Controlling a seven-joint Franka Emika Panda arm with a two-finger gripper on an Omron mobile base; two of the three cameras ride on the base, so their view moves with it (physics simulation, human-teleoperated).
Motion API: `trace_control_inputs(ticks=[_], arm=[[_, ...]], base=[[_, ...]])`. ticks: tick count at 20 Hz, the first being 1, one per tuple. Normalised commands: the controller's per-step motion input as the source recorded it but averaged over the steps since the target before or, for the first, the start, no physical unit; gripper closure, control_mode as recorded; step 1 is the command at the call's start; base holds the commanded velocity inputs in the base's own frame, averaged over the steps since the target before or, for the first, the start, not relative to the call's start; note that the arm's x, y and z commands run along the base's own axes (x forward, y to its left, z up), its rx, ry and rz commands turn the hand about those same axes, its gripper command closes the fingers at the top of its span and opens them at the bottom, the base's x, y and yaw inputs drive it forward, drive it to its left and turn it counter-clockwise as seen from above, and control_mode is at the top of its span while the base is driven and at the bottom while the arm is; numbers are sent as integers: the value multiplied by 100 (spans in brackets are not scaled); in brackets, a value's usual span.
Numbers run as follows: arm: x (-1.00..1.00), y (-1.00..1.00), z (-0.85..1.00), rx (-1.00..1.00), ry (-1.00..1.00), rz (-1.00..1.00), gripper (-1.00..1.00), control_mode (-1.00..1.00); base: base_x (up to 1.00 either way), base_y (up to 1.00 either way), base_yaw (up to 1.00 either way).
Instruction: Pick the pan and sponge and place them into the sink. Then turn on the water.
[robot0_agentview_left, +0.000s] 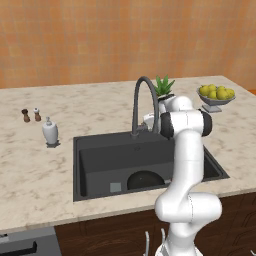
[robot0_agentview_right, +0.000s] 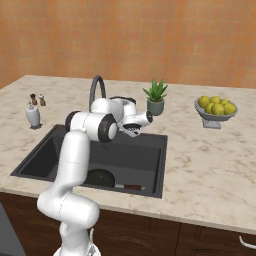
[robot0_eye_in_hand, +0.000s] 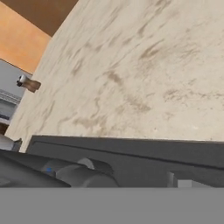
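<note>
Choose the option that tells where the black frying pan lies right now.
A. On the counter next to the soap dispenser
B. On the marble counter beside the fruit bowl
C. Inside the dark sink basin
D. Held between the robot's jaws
C. The pan lies on the floor of the sink, near its front wall; the right base view shows its brown handle pointing along that wall, and the sponge lies beside it.

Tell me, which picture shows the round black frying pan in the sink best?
The right base view: the round black frying pan lies in the sink with its brown handle showing. In the left base view the arm hides its handle.
</note>
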Motion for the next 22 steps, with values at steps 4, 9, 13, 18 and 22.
trace_control_inputs(ticks=[4,9,13,18,22], arm=[[38,9,-8,5,0,0,-100,-100],[42,14,-9,4,0,0,-100,-100],[39,25,-15,2,0,0,100,-100],[38,7,-13,3,0,0,100,-100],[33,0,-13,1,3,-1,100,-100]], base=[[0,0,0],[0,0,0],[0,0,0],[0,0,0],[0,0,0]])
